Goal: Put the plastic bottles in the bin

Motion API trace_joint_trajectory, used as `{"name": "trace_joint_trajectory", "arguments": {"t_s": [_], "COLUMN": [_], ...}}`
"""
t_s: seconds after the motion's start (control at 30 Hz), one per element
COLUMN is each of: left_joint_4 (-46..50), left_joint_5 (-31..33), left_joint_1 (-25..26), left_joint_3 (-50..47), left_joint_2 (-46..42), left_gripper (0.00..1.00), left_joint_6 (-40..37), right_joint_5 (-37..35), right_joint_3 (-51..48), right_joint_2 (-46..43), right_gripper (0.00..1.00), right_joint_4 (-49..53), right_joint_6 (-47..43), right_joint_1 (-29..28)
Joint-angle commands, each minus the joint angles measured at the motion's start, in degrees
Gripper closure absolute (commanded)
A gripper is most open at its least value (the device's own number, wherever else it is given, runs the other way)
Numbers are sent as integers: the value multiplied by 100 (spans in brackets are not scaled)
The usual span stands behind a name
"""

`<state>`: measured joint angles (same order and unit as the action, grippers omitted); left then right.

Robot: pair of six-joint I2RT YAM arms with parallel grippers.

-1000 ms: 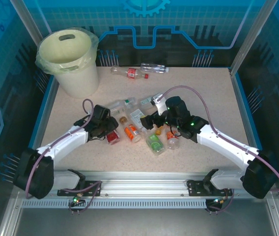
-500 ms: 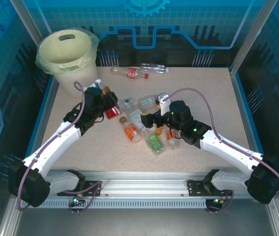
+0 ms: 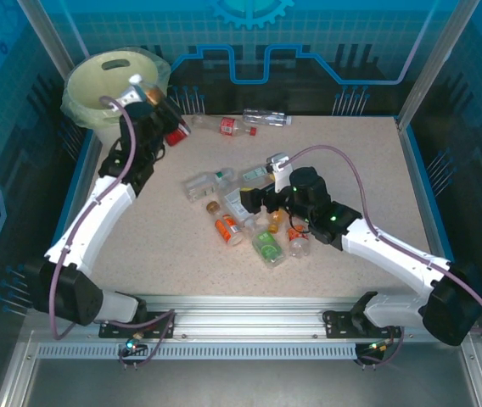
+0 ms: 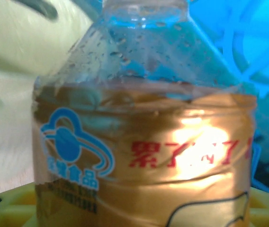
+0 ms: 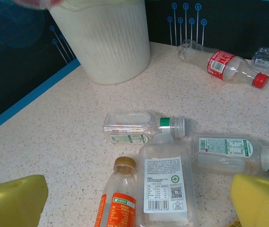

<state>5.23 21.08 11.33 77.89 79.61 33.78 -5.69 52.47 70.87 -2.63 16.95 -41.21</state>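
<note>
Gold-labelled bottle gripped in left pincer, beside bin rim

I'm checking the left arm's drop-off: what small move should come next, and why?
Probably ease the left gripper a little farther over the bin, then open it: it holds a gold-labelled bottle at the bin's rim, seemingly not yet squarely above the opening.
</note>
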Motion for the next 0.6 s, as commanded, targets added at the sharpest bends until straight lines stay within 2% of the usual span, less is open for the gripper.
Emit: {"name": "trace_joint_trajectory", "arguments": {"t_s": [0.0, 0.13, 0.37, 0.47, 0.57], "left_joint_4": [-615, -912, -927, -840, -289], "left_joint_5": [375, 555, 215, -272, -624], "left_joint_1": [-289, -507, -1155, -1480, -1765], "left_joint_3": [499, 976, 1906, 2378, 3187], "left_joint_2": [103, 377, 1218, 1713, 2312], "left_gripper": [49, 47, 46, 45, 46], "left_joint_6": [-243, -504, -490, -190, 10], "right_joint_5": [-10, -98, -310, -367, -404], "right_joint_3": [287, 323, 193, 202, 177], "right_joint_2": [48, -18, -263, -361, -407], "right_gripper": [0, 0, 0, 0, 0], "right_joint_4": [-75, 52, 81, 160, 186], "right_joint_6": [4, 27, 126, 132, 165], "right_joint_1": [-62, -71, -67, -66, -63]}}
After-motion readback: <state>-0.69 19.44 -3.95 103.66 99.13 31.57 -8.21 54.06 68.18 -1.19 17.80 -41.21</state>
